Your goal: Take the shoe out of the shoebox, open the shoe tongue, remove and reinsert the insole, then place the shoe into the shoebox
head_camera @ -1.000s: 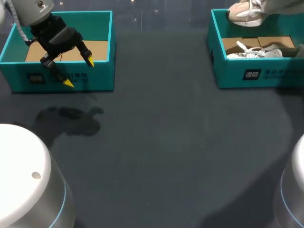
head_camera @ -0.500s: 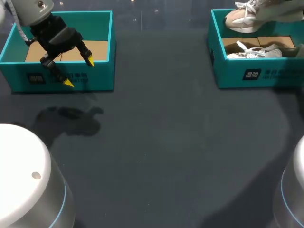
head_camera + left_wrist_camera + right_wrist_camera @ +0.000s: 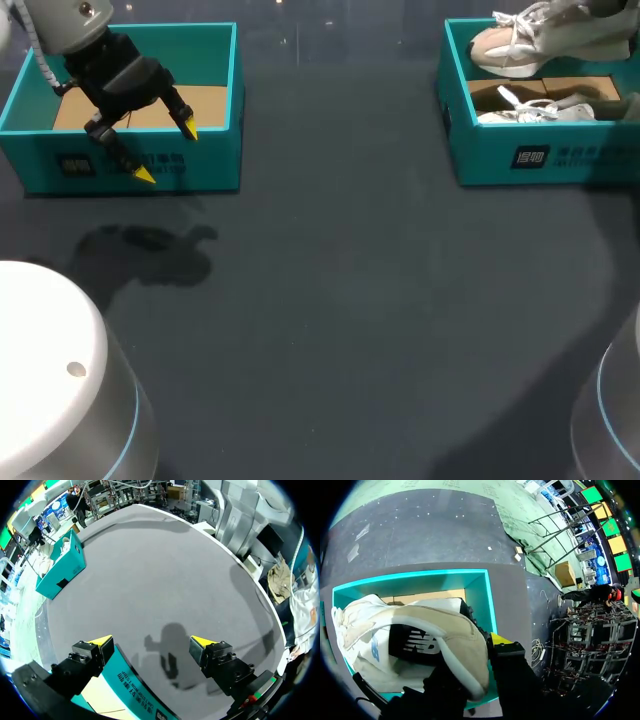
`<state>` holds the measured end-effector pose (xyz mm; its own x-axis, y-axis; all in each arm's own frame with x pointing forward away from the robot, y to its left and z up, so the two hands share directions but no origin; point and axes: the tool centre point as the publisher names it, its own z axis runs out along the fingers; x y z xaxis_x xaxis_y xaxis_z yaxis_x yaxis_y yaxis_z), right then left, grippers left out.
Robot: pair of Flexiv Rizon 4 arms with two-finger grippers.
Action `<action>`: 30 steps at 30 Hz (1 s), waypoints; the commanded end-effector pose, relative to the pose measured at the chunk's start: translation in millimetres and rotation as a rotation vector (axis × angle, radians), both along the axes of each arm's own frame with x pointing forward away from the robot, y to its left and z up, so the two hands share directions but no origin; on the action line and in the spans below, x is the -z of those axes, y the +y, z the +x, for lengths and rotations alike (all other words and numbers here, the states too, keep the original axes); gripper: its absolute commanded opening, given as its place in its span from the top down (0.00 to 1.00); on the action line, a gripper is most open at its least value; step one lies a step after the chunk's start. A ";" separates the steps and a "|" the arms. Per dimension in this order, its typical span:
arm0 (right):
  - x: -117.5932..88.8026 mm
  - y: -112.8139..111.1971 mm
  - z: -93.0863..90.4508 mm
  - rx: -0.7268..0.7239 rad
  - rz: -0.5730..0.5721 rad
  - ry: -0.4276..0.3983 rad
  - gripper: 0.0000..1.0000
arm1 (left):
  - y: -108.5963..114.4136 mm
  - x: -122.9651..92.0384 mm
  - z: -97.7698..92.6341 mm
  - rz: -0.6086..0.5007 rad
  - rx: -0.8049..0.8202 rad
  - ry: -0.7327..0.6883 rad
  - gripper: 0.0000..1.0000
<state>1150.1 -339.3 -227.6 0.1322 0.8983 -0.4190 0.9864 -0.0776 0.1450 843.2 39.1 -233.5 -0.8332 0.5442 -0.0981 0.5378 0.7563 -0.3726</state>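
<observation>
A beige and white shoe (image 3: 525, 42) hangs over the right teal shoebox (image 3: 540, 160), above a second white shoe (image 3: 530, 108) that lies inside. In the right wrist view my right gripper (image 3: 470, 657) is shut on the heel end of this shoe (image 3: 415, 635). One yellow fingertip (image 3: 501, 640) shows beside the heel and the other is hidden behind the shoe. My left gripper (image 3: 165, 150) hangs open and empty over the front wall of the left teal shoebox (image 3: 200, 165). In the left wrist view that gripper (image 3: 150, 641) has nothing between its fingers.
The left shoebox (image 3: 135, 690) holds only brown cardboard (image 3: 205, 105). The dark table (image 3: 350, 300) stretches between the two boxes. The right shoebox (image 3: 60, 572) shows far to the right of the left gripper.
The held shoe has shifted and turned over the right shoebox, so more of it shows now. The left arm has kept still.
</observation>
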 end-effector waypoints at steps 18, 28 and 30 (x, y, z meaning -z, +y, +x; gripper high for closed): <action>52.8 -0.4 11.5 0.023 0.021 0.054 1.00 | 0.5 -0.3 -0.4 0.001 0.001 -0.001 0.00; 65.3 1.2 16.0 0.037 0.020 0.063 1.00 | 0.5 -0.3 -0.4 0.001 0.001 -0.001 0.00; 70.3 0.6 16.6 0.038 0.026 0.065 1.00 | 0.5 -0.3 -0.4 0.001 0.001 -0.001 0.00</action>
